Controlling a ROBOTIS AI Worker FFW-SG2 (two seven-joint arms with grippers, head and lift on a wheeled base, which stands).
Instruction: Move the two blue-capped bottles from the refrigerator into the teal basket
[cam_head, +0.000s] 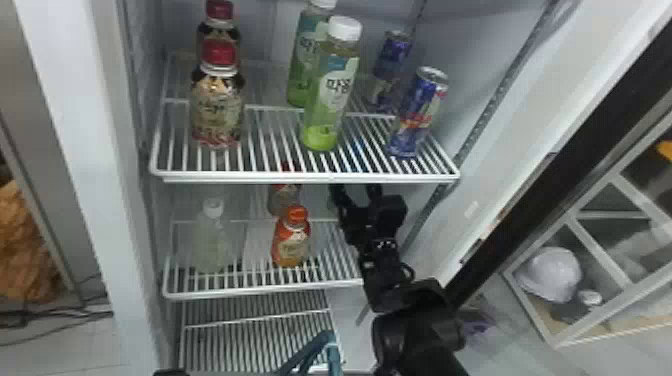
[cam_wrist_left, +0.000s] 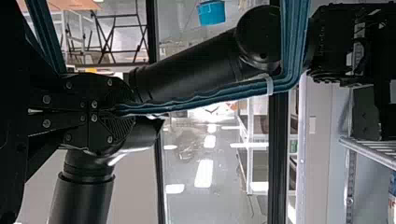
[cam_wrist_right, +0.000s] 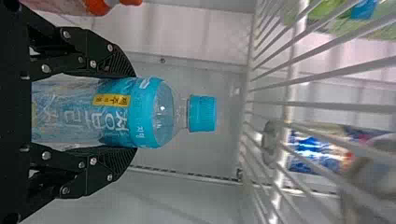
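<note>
The right arm (cam_head: 420, 330) comes up from the bottom edge, leans to the left, and pokes into the fridge (cam_head: 95, 150). Its claw (cam_head: 355, 192) is just under the front part of the top shelf (cam_head: 305, 178), on the right side. The left claw (cam_wrist_left: 112, 112) is squeezed tight on the teal handle (cam_head: 327, 340), which is low down, well below the top shelf.

On the top shelf I count two red-capped bottles (cam_head: 217, 110) on the left, two green bottles with white caps (cam_head: 327, 105) in the middle, and two cans (cam_head: 417, 117) on the right. Under the top shelf, on the left, there is one pale bottle with a white cap (cam_head: 210, 245). Next to it are two little bottles with red or orange caps (cam_head: 292, 242), one behind the other. I can count one blue-capped bottle (cam_wrist_right: 140, 114).

That blue-capped bottle is upright under the top shelf, right in between the two fingers of the right claw. The right claw is holding it, with a finger touching each side. Its blue cap sticks up past the fingertips. I can't tell if its bottom is touching anything.
</note>
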